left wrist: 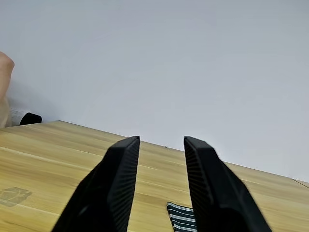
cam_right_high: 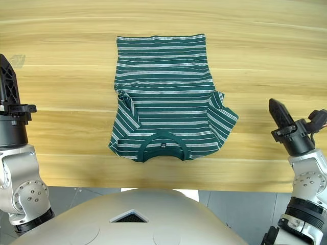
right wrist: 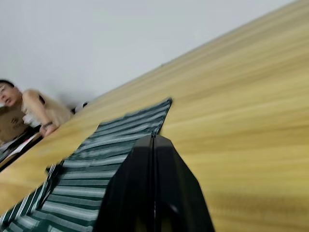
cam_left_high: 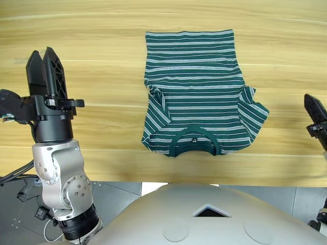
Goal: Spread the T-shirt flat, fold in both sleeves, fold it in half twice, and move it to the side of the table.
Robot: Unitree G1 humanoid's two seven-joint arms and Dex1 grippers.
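Left gripper (left wrist: 161, 141) parted, empty; right gripper (right wrist: 153, 138) pressed together; only one T-shirt (cam_left_high: 194, 92) sleeve seemingly tucked.

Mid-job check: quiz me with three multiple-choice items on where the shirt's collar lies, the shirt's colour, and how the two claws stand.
1. Which way does the collar of the T-shirt lie on the table?
A. Toward the robot's edge
B. Toward the far edge
C. Toward the robot's left

2. What colour is the T-shirt?
A. Red with white stripes
B. Dark green with white stripes
C. Plain blue

3. How do the left claw and right claw stand?
A. Both shut
B. Left open, right shut
C. Both gripping the shirt

Answers:
1. A, the neck opening sits at the near hem side in the head views.
2. B, thin white lines cross the green cloth.
3. B, the left wrist view shows a gap between the fingers, and the right wrist view shows them pressed together.
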